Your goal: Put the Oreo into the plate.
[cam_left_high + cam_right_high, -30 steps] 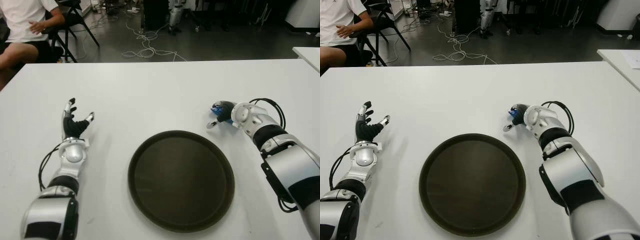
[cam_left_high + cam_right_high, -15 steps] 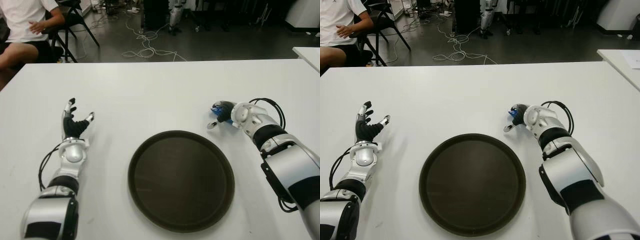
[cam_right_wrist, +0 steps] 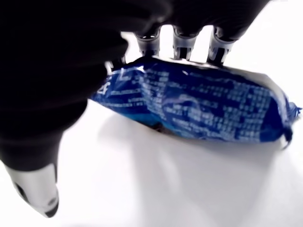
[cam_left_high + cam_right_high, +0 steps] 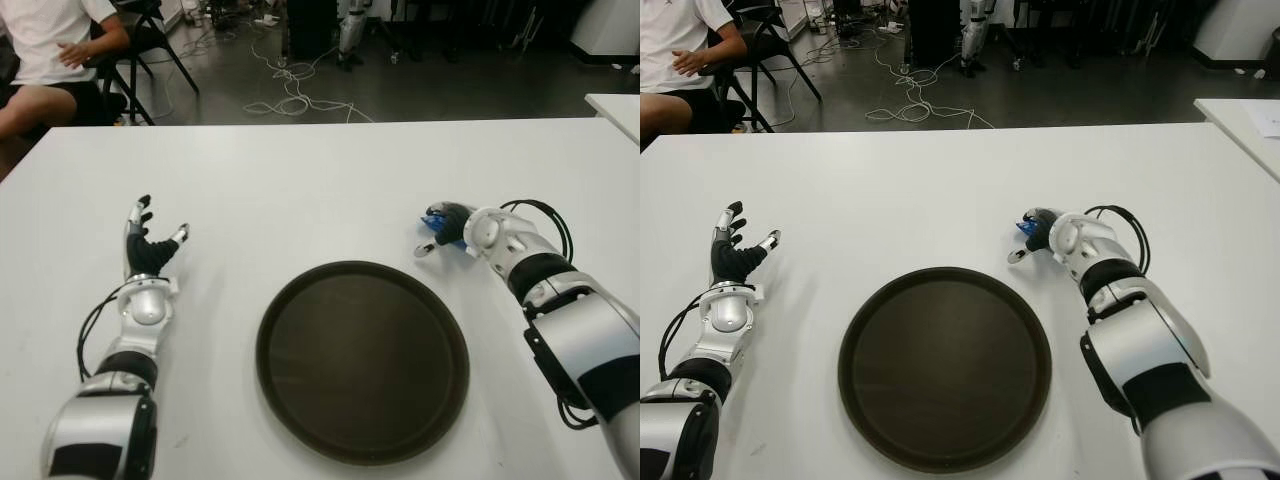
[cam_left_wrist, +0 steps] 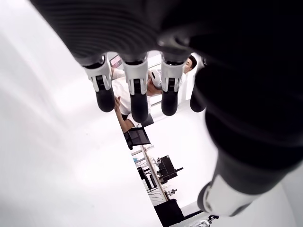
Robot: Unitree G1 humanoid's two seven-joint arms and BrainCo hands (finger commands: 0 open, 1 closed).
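Since the plate (image 4: 362,358) is bare, step: grasping.
Oreo: blue packet (image 3: 203,106) on the tabletop (image 4: 320,180), beyond the plate's right rim.
Right hand (image 4: 447,228): fingers (image 3: 181,42) curled over the packet.
Left hand (image 4: 148,248): left of plate, fingers spread.
Next: a lift toward the plate is called for.
Writing: print unreadable.

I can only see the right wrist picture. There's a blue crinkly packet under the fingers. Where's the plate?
Observer: The plate lies on the white table, nearer the robot than the right hand and a bit to its left. Nothing is in it.
Operator: Is the packet picked up yet?
Observer: The Oreo packet looks low against the table, fingers over its far edge. I cannot tell if it is lifted.
Operator: What's the other hand doing?
Observer: The left hand is left of the plate, fingers spread, holding nothing.
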